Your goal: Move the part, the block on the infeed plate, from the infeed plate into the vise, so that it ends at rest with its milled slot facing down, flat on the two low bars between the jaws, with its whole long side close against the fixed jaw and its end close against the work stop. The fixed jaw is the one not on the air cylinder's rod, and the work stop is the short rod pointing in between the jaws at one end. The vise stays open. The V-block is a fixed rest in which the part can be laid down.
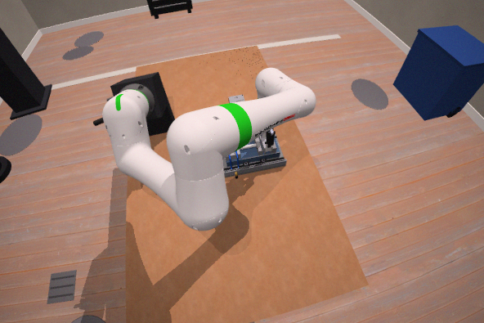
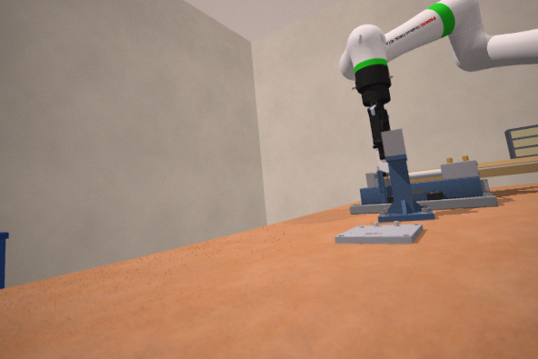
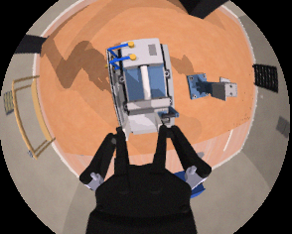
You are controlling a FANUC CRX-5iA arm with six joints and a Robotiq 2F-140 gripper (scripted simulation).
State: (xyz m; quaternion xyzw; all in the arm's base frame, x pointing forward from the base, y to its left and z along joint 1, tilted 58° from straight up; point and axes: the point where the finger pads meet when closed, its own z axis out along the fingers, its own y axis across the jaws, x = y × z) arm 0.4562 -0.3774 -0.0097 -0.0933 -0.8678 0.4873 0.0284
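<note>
A white six-joint arm [image 1: 192, 148] with green bands reaches from its black base [image 1: 157, 78] across an orange-brown table top [image 1: 262, 246], its forearm crossing above the blue-and-grey vise [image 2: 454, 189] near the table's middle. In the exterior view the black gripper [image 2: 380, 146] hangs almost straight down from the wrist, over the vise end nearest the blue V-block [image 2: 400, 183], which stands on its own foot in front of the vise. The gripper is empty; the part [image 2: 393, 143], a pale grey block, is seen at the V-block's top from this angle; whether it touches the V-block cannot be told. The wrist view looks down past the dark fingers onto the vise [image 3: 145, 82], its jaws standing apart, with the vise's near end between the fingertips. The grey infeed plate [image 2: 379, 234] lies flat on the table in front of the V-block, bare of the block.
</note>
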